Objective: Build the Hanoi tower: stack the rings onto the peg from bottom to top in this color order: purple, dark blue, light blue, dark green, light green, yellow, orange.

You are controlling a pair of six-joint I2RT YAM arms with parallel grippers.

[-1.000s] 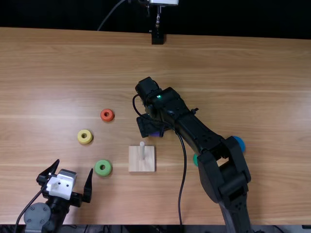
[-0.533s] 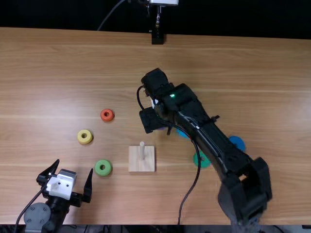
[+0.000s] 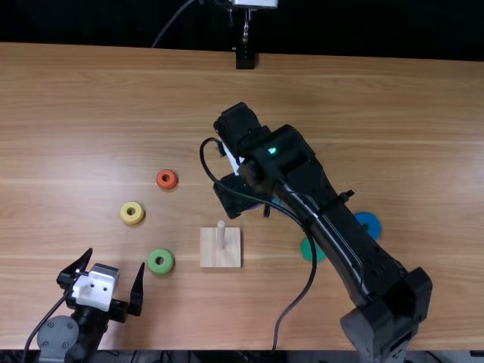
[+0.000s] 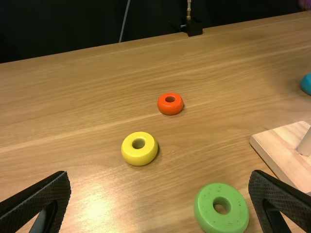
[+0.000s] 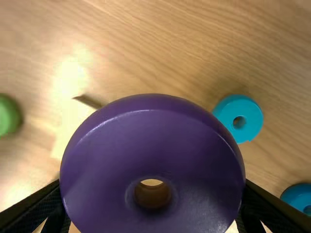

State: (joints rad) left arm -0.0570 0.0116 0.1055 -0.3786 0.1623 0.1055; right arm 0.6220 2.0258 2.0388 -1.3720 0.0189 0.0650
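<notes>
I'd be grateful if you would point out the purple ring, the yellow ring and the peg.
Purple ring (image 5: 153, 148), right wrist view, on its broad face beside the hole.
Yellow ring (image 4: 139, 156), left wrist view, on its outer side.
Peg (image 3: 221, 237), top view, on its shaft.

In the top view, you have the big, glossy purple ring (image 5: 150, 126) near the middle of the frame, held between the fingers of the right gripper (image 3: 236, 195). Below it, your upright wooden peg (image 3: 221, 235) stands on a pale square base (image 3: 221, 259). Left of centre, you see the small orange ring (image 3: 168, 187), then the yellow ring (image 3: 132, 220), then the light green ring (image 3: 160, 271) lower down, all flat. Right of centre lie the partly covered dark green ring (image 3: 319, 253) and dark blue ring (image 3: 369, 220); your light blue ring (image 5: 250, 116) peeks out near the middle.
</notes>
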